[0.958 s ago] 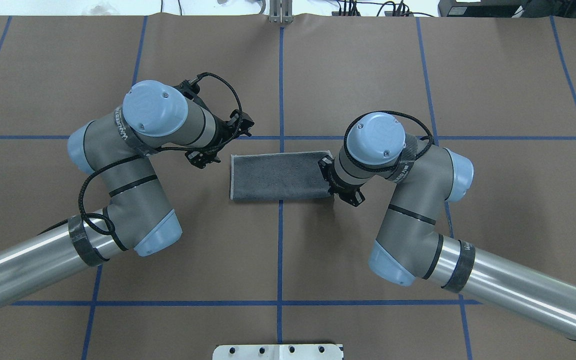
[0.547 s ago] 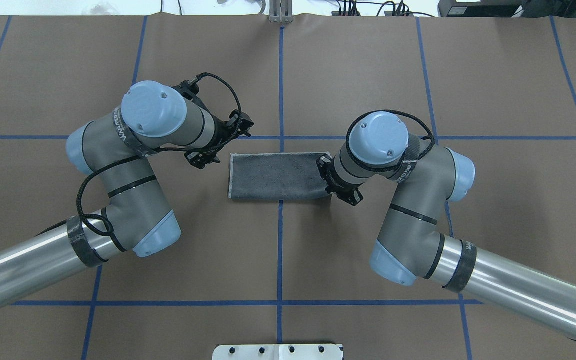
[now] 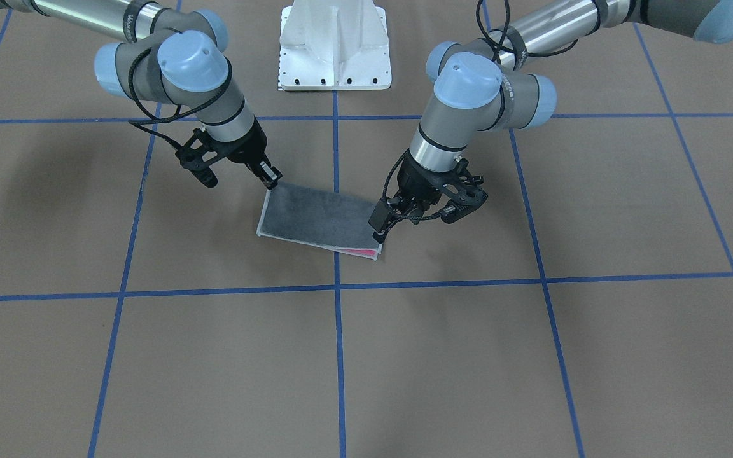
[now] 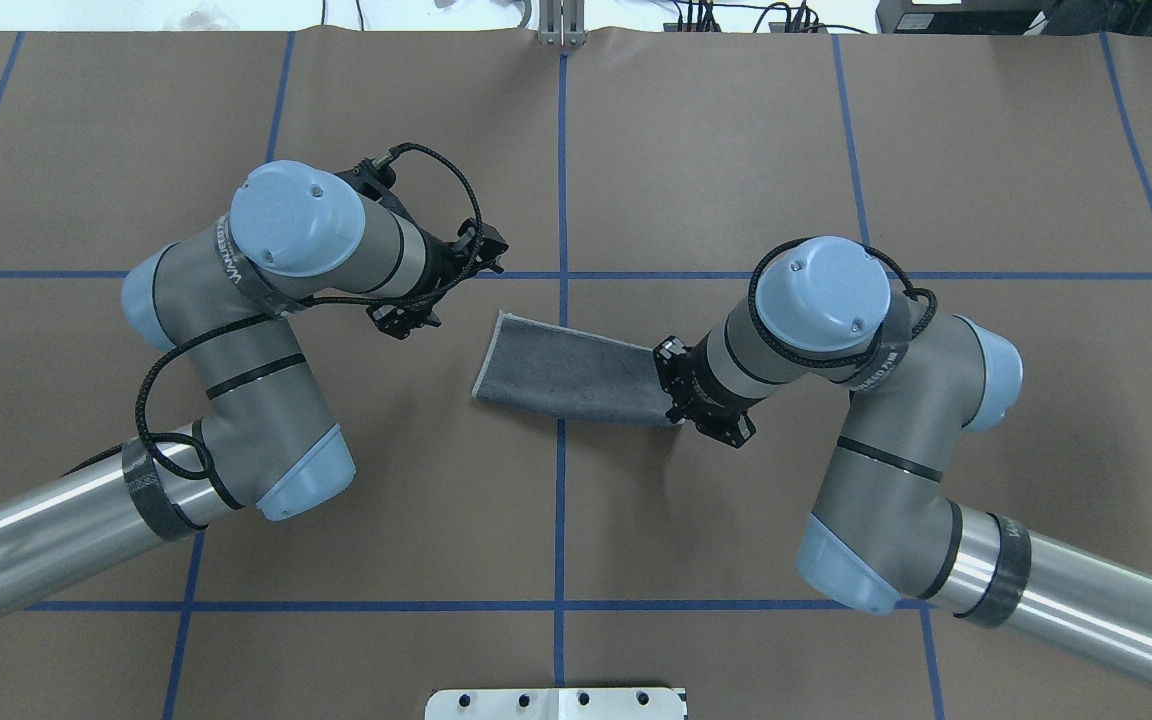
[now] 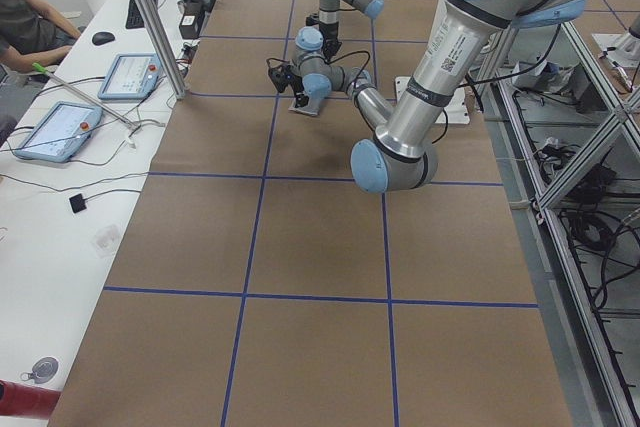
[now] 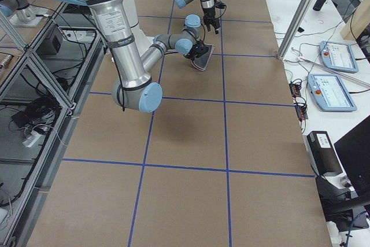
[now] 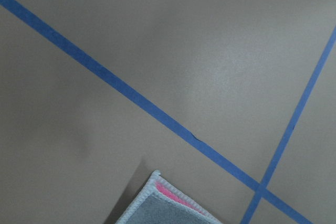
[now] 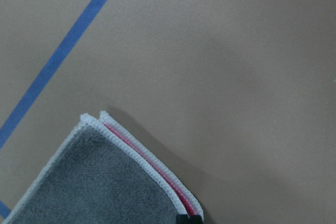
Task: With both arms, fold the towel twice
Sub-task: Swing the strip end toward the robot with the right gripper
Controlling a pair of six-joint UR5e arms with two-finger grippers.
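Grey towel (image 4: 566, 382), pink inside, pale hem.
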